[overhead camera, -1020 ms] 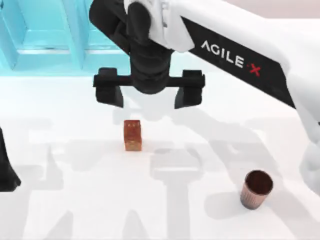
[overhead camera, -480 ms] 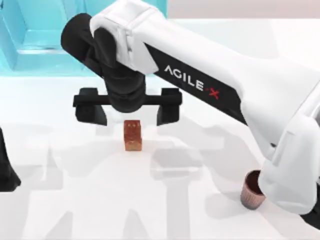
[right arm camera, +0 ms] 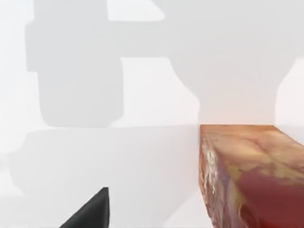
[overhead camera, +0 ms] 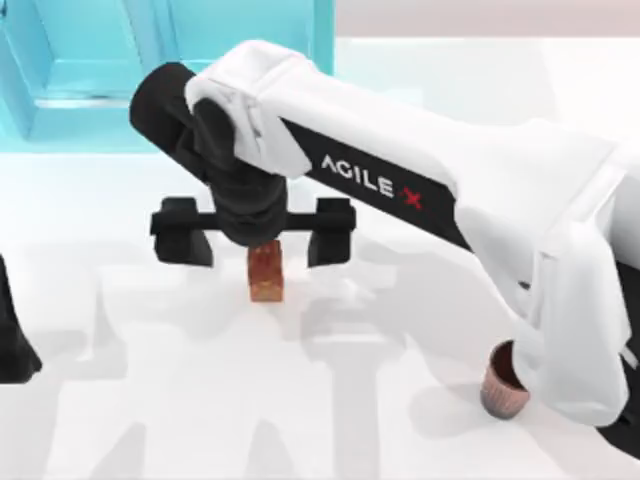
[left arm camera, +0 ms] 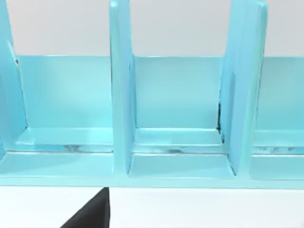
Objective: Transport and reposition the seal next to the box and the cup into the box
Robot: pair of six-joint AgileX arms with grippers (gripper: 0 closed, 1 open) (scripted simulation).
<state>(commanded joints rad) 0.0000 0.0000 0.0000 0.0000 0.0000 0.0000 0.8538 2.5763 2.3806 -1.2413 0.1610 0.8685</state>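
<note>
The seal (overhead camera: 266,277), an orange-brown mottled block, stands upright on the white table left of centre. My right gripper (overhead camera: 256,234) hangs open directly over it, one black finger (overhead camera: 183,232) to its left and the other to its right, both well apart from the block; the wrist hides the block's top. The right wrist view shows the seal (right arm camera: 251,175) close up. The ribbed reddish-brown cup (overhead camera: 500,388) stands at the front right, partly hidden behind my right arm. The light-blue box (overhead camera: 90,90) with upright dividers sits at the back left, and its compartments (left arm camera: 175,109) face the left wrist camera.
My left arm (overhead camera: 12,345) is parked at the table's left edge. The right arm's white body crosses the table from the right side to the centre, above the cup. Open white tabletop lies in front of the seal.
My right gripper has swung left and towards the front and come down over the seal, staying open. The arm now covers part of the cup. Seal and cup have not moved.
</note>
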